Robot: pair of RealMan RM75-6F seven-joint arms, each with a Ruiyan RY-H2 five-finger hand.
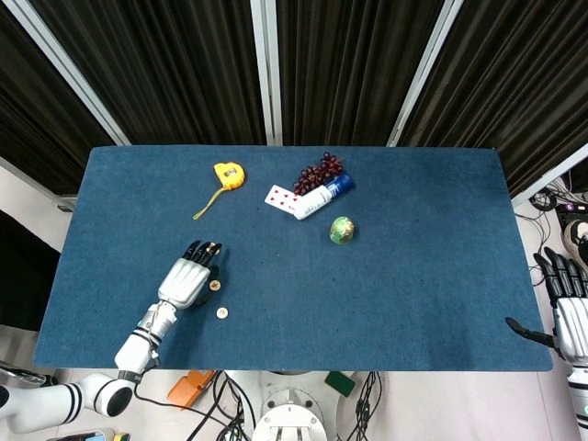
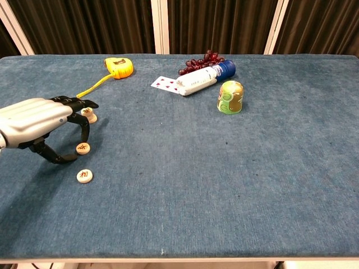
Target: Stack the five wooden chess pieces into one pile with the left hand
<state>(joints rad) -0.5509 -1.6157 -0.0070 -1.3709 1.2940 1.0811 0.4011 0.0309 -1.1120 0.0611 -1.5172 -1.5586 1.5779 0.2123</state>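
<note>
The left hand (image 2: 42,120) hangs low over the near left part of the blue table (image 2: 224,185), palm down, with its dark fingers (image 2: 84,126) curved downward and its thumb under the palm. The fingers are apart and arch around a single wooden chess piece (image 2: 83,148), which lies flat on the cloth just under the fingertips. Whether a fingertip already touches this piece, I cannot tell; nothing is lifted, and the hand holds nothing that I can see.

A small stack of chess pieces (image 2: 88,115) stands just beyond the fingertips, on the far side of the hand; how many pieces it has is not clear from the pictures. Another single chess piece (image 2: 84,176) lies flat on the near side of the hand, a little apart from the one under the fingers. In the head view the same hand (image 1: 186,278) shows with two pale discs beside it, toward the middle of the table.

Well away from the left hand, at the far side of the table, lie a yellow tape measure (image 2: 119,67), a playing card (image 2: 166,84), a white bottle with a blue cap (image 2: 203,78) on its side, a bunch of dark grapes (image 2: 200,60) and a green patterned cup (image 2: 230,97) placed upside down.

The right hand (image 1: 566,308) rests off the right edge of the table, its fingers straight and spread, with nothing in it.
</note>
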